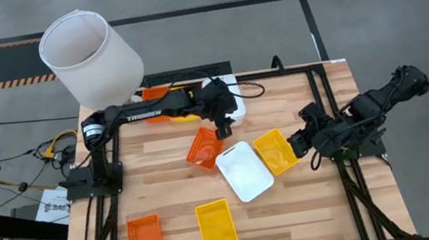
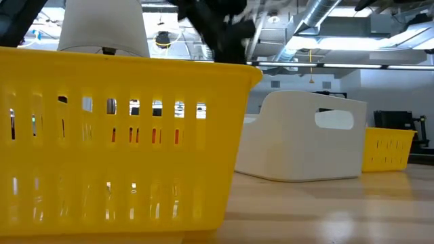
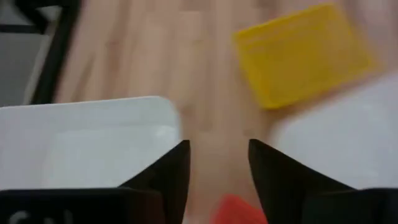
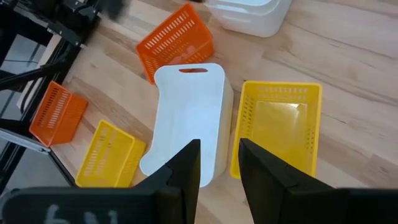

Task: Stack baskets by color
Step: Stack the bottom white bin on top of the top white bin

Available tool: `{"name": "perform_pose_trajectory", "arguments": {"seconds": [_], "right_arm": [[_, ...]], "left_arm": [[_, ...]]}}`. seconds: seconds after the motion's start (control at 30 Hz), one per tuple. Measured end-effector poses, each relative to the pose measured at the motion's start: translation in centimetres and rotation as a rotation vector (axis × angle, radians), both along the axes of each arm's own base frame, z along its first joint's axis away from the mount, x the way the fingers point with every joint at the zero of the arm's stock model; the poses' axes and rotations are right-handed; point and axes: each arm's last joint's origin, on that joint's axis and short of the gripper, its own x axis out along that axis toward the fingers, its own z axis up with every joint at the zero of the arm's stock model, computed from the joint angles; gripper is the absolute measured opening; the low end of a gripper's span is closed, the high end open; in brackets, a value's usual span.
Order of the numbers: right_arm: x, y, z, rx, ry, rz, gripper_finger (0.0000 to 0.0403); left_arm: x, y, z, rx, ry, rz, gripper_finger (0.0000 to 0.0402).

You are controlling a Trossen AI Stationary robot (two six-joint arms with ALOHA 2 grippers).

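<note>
While the left gripper [image 1: 222, 127] hovers over a tipped orange basket [image 1: 203, 149], fingers parted and empty, it should lower squarely onto one wall. Rightward, a white basket [image 1: 244, 170] touches a yellow basket [image 1: 275, 151]; the right gripper [image 1: 312, 142] waits just beside it, fingers narrowly apart, empty

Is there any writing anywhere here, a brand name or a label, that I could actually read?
"TROSSEN": white letters on the left arm, seen from above.
Paper sheet beside the table's left edge: print too small to read.
Pale marks on both wrist views' own gripper bodies: cut off, unreadable.
Baskets: no text visible.
</note>
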Motion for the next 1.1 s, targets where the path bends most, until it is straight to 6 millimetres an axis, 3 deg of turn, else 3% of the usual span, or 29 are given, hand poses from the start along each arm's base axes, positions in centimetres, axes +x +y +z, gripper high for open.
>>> {"name": "perform_pose_trajectory", "arguments": {"seconds": [0.1,0.2,0.3,0.57,0.83,1.1], "right_arm": [[0.0,0.0,0.0,0.0,0.001,-0.001,0.0131],[0.0,0.0,0.0,0.0,0.001,-0.001,0.0131],[0.0,0.0,0.0,0.0,0.0,-0.002,0.0131],[0.0,-0.1,0.0,-0.013,-0.003,-0.01,0.0131],[0.0,-0.1,0.0,-0.003,-0.006,-0.022,0.0131],[-0.1,0.0,0.0,0.006,0.009,-0.001,0.0131]], "left_arm": [[-0.5,-1.4,2.6,-0.065,0.037,0.032,0.0172],[-1.0,-2.9,3.6,-0.23,0.079,0.317,0.0175],[-1.4,-5.3,3.0,-0.395,0.155,0.574,0.0171],[-1.4,-14.1,0.2,-0.391,0.181,0.643,0.0167],[-1.9,-18.3,-0.6,-0.337,0.062,0.812,0.0167],[-0.2,-22.0,-3.2,-0.508,-0.057,0.979,0.0167]]}}
